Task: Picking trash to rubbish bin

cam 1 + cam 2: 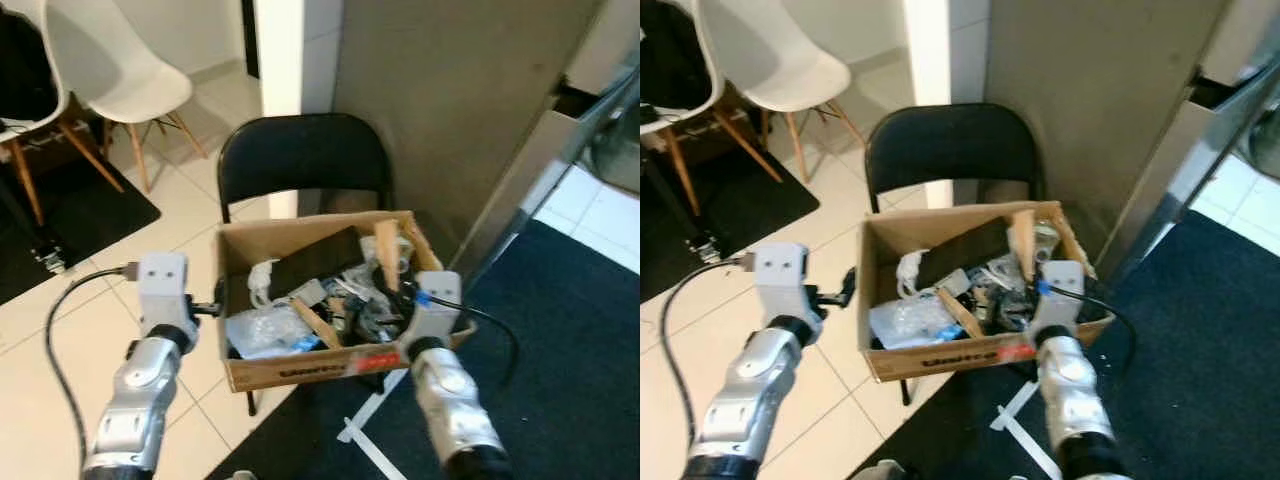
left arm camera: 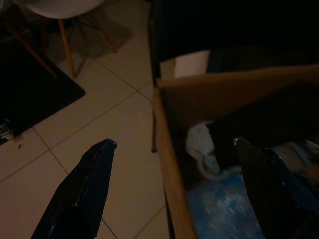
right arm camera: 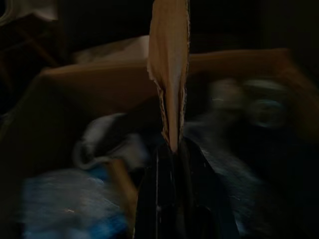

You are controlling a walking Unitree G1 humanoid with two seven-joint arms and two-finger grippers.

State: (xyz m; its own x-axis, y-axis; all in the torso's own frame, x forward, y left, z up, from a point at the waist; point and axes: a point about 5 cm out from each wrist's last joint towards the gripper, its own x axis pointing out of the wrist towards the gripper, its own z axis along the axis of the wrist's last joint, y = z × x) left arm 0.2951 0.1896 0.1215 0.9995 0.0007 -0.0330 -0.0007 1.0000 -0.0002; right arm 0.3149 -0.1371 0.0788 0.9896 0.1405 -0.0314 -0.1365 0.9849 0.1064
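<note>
Right wrist view shows the right gripper [image 3: 172,149] with its fingers pinched on the lower end of a cardboard strip [image 3: 169,64], held upright over the cardboard box [image 1: 300,372] of rubbish on the black chair [image 1: 300,155]. It looks light and stiff but prone to fold, so a hold nearer the middle seems safer. The left gripper [image 2: 174,144] straddles the box's left wall, fingers spread.

I see a cardboard box [image 1: 940,365] of trash resting on a black folding chair [image 1: 952,145]. My right gripper [image 1: 1025,275] reaches into the box at a strip of cardboard [image 1: 1023,240]; my left gripper [image 1: 845,290] hangs beside its left wall.
</note>
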